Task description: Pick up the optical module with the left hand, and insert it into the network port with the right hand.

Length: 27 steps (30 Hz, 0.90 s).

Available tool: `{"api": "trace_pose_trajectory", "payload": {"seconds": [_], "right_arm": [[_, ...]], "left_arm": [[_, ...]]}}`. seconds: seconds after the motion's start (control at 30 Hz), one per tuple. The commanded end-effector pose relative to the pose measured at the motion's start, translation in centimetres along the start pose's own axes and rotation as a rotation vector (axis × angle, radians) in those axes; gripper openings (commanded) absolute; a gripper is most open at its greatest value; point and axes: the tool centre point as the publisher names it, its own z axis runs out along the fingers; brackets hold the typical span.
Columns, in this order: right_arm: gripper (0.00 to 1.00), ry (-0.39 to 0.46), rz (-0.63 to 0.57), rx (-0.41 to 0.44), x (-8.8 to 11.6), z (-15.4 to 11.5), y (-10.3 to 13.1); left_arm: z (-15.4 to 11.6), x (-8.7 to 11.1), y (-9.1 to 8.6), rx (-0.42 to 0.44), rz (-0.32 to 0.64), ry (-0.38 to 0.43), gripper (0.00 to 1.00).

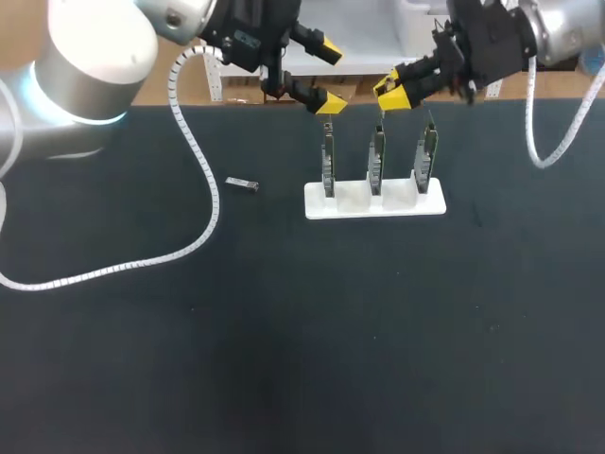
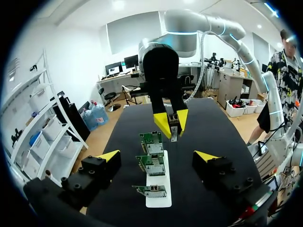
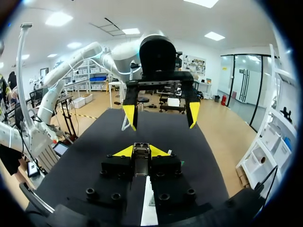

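Module (image 2: 173,130) is gripped in R jaws, pinched btwn the two yellow tips (image 3: 124,152), w/ its end poking out just below them. R jaws hang in the air over the boards (image 1: 376,161), clear of all of them; can't tell which board they line up w/. The 3 boards stand upright in a row in a white base (image 1: 374,205) on the black table (image 1: 284,340).

L jaws are wide open w/ nothing in them, tips (image 2: 110,155) well apart. The row of boards sits under & ahead of L jaws, running away btwn the tips toward R jaws. L & R jaws face each other over the base, near but not touching.

A small silvery piece (image 1: 243,183) lies flat on the table, apart from the base on the L arm (image 1: 85,76) side, below & outside L jaws. White coiled cable (image 1: 203,180) from that arm drapes onto the table just beside the piece. R arm (image 1: 558,28) comes in from the far corner.
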Motion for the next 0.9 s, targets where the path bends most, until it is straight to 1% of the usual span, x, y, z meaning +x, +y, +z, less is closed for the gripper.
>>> {"api": "trace_pose_trajectory", "payload": {"seconds": [0.03, 0.13, 0.33, 0.4, 0.6, 0.9], "right_arm": [[0.00, -0.021, -0.010, 0.020, 0.8, 0.5, 0.9], [0.00, -0.026, -0.011, 0.017, 1.5, 0.5, 0.5], [0.00, -0.018, -0.013, -0.001, 2.0, 0.5, -0.2], [0.00, -0.016, -0.014, -0.010, 1.9, 0.6, -0.2], [0.00, -0.005, -0.005, -0.034, 2.7, 0.4, -0.9], [0.00, 0.014, -0.002, -0.055, 2.8, 0.3, -1.4]], "left_arm": [[0.0, -0.1, 0.2, 0.004, 0.000, 0.006, 1.00], [0.0, -0.1, 0.2, 0.004, 0.000, 0.006, 1.00], [0.0, -0.1, 0.2, 0.004, 0.000, 0.006, 1.00], [0.0, -0.1, 0.2, 0.004, 0.000, 0.006, 1.00], [0.0, -0.1, 0.2, 0.004, 0.000, 0.006, 1.00], [0.0, -0.1, 0.2, 0.004, 0.000, 0.006, 1.00]]}}
